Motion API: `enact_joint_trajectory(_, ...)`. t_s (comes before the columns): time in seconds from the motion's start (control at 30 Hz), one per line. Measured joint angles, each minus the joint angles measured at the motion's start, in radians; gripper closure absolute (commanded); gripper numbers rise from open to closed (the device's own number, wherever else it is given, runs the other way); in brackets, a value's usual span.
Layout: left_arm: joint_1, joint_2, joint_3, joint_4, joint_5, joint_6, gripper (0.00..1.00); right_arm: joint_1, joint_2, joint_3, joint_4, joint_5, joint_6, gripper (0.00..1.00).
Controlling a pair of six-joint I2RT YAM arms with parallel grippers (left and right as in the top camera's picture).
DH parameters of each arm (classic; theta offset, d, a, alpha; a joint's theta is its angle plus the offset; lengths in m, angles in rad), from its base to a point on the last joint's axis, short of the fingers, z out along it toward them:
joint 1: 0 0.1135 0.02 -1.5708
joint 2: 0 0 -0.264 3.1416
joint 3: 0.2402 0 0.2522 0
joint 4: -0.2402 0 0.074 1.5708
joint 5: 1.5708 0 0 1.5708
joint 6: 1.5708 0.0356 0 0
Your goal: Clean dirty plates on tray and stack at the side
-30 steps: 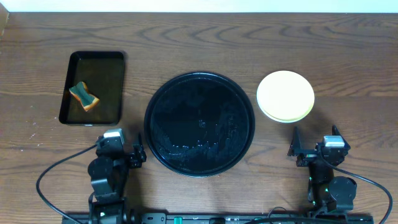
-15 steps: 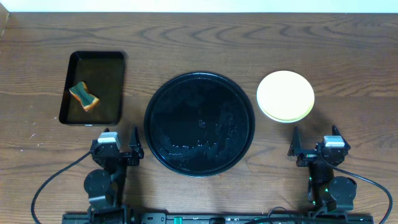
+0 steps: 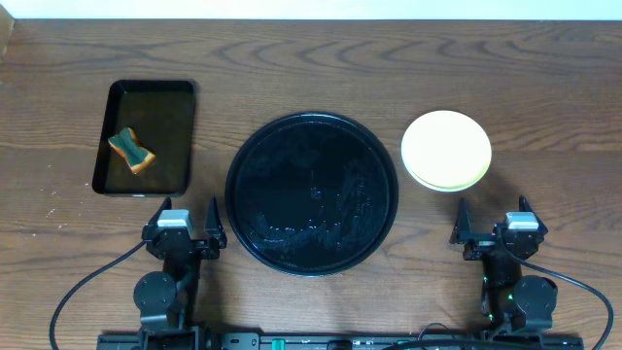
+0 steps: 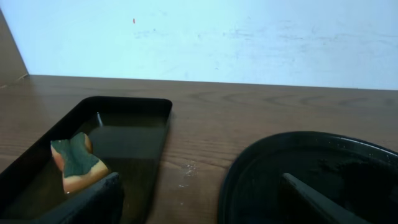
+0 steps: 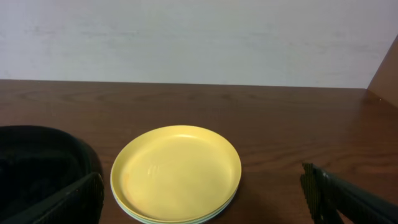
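Our left gripper [image 3: 183, 222] holds nothing, its two fingers [image 4: 93, 200] spread wide, well above the table [image 3: 311, 58] between the near end of the small rectangular tray [image 3: 146, 86] and the near left rim of the round tray [image 3: 230, 194]. Our right gripper [image 3: 493, 216] is spread as wide as it goes and is also empty, sitting just on the near side of the plates [image 3: 446, 149].

The plates sit in one stack on the bare wood, to the right of the round tray and apart from its rim. They lie flat and face up, and being round they have no long axis to speak of. The top one is pale yellow and looks clean. In the right wrist view we see pale mint edges [image 5: 168, 219] under it, though we cannot count the layers.

The round tray is in the middle of the table, and its glossy black floor shows wet-looking streaks. The rectangular tray lies far left with its long axis running away from us. It holds a green and orange sponge [image 3: 131, 151], waisted in the middle and lying diagonally. The floor under the sponge shines brownish, and we cannot tell whether that is liquid.
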Motion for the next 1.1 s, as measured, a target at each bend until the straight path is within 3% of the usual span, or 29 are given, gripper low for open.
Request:
enact_joint_trajectory(0.77, -0.015, 0.0, 0.0, -0.006, -0.048, -0.024, 0.21, 0.0, 0.0, 0.0, 0.0, 0.0, 0.0, 0.01)
enact_joint_trajectory(0.8, -0.015, 0.0, 0.0, -0.005, -0.048, -0.024, 0.02, 0.0, 0.0, 0.0, 0.0, 0.0, 0.0, 0.01)
enact_joint_trajectory(1.1, -0.015, 0.0, 0.0, -0.005, -0.051, -0.028, 0.02, 0.0, 0.0, 0.0, 0.0, 0.0, 0.0, 0.01)
